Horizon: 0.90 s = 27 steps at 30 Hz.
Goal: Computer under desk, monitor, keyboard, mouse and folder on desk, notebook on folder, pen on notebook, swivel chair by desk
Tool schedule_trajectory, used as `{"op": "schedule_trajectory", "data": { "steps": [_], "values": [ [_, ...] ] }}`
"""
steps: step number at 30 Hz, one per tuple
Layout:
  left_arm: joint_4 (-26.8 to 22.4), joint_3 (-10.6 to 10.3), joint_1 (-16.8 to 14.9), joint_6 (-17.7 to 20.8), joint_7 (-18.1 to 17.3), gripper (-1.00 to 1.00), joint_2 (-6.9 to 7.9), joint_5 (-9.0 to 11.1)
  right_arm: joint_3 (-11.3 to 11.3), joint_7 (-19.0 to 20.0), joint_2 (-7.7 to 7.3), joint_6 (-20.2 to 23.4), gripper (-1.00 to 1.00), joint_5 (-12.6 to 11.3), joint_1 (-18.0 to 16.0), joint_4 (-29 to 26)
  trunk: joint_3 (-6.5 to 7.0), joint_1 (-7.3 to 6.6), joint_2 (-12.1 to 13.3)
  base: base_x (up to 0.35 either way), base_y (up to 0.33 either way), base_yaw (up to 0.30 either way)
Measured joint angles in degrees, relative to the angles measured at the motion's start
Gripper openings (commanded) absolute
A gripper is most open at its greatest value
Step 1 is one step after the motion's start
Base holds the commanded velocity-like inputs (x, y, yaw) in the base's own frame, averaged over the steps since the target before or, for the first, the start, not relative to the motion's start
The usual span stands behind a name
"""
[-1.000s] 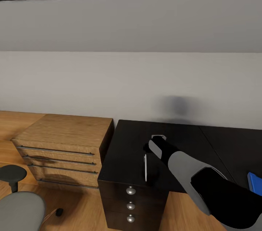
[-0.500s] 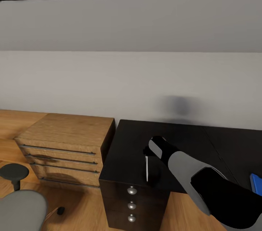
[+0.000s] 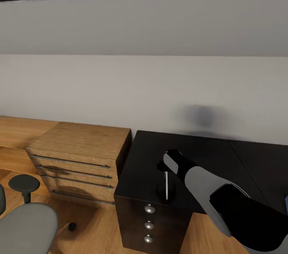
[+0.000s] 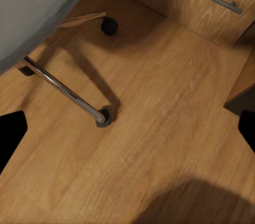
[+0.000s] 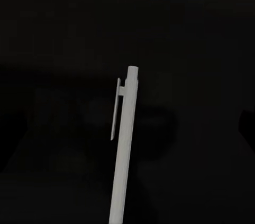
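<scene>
The white pen (image 3: 166, 185) lies on the glossy black top of the desk (image 3: 144, 154), near its front edge above the drawer unit. My right gripper (image 3: 164, 166) hovers just over the pen's far end. In the right wrist view the pen (image 5: 125, 139) runs down the middle over the black top, and the jaws stand wide apart at the picture's edges, open. A sliver of the blue folder (image 3: 286, 202) shows on the desk at the far right. The swivel chair (image 3: 24, 226) stands on the floor at the lower left. My left gripper (image 4: 129, 131) hangs open over the floor beside the chair's chrome base (image 4: 64, 91).
A light-wood chest of drawers (image 3: 80, 154) stands against the wall, left of the desk. The dark drawer unit (image 3: 149, 224) with round silver knobs sits under the desk's left end. Wood-plank floor (image 4: 159, 128) lies between chair and chest. A grey sloped wall rises behind.
The whole view has shifted, so desk, chest and chair sit further right in the picture and the folder is almost out of frame. A pale corner behind my right gripper is now hidden.
</scene>
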Motion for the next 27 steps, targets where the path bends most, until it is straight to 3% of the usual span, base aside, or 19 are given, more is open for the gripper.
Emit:
{"op": "schedule_trajectory", "data": {
  "steps": [12,27],
  "values": [
    [0.0,0.0,0.0,0.0,0.0,1.00,-0.08,0.0,0.1,0.1,0.00,-0.2,1.00,0.0,0.1,0.0,-1.81,2.19,-4.0,0.000,0.000,0.003],
    [0.0,0.0,0.0,0.0,0.0,1.00,-0.09,0.0,0.2,-0.2,0.00,0.3,1.00,0.1,0.1,0.0,-1.81,2.20,-4.0,0.000,0.000,0.000]
  ]
}}
